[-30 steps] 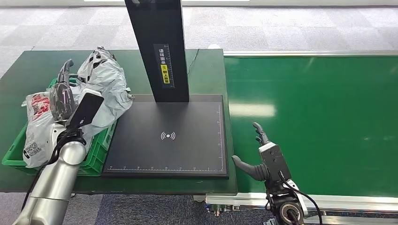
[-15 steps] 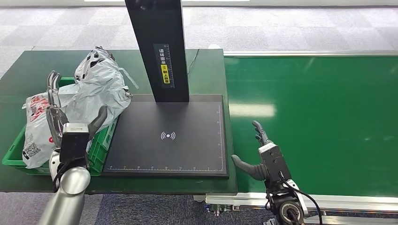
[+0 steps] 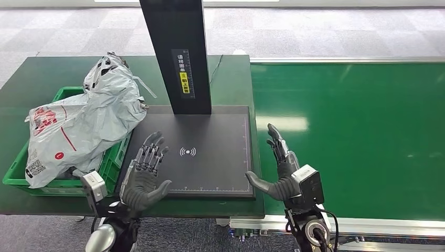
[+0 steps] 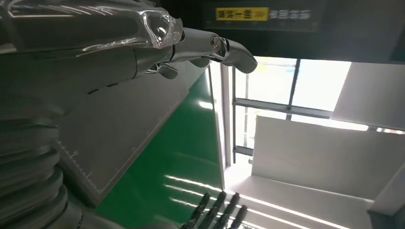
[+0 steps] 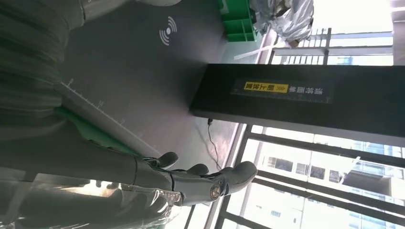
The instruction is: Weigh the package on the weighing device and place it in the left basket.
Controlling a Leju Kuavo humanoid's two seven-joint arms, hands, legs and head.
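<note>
Two grey plastic packages (image 3: 99, 118) lie piled in the green basket (image 3: 109, 169) at the table's left, one with red print (image 3: 44, 118). The black weighing plate (image 3: 199, 136) with its white signal mark (image 3: 188, 152) carries nothing, and its black post (image 3: 176, 52) rises behind. My left hand (image 3: 144, 176) hovers open, fingers spread, over the plate's near left corner, apart from the packages. Beside the plate's right edge my right hand (image 3: 281, 168) stands open over the green belt's rim. The packages and basket (image 5: 236, 21) also appear in the right wrist view.
The green conveyor belt (image 3: 357, 136) fills the right side, with a metal rail (image 3: 367, 226) along its near edge. The dark green table (image 3: 36, 79) extends behind the basket. Grey carpet floor lies beyond.
My left hand has left the packages in the basket and swung right and toward me, over the plate's left corner. My right hand has risen and reached slightly forward.
</note>
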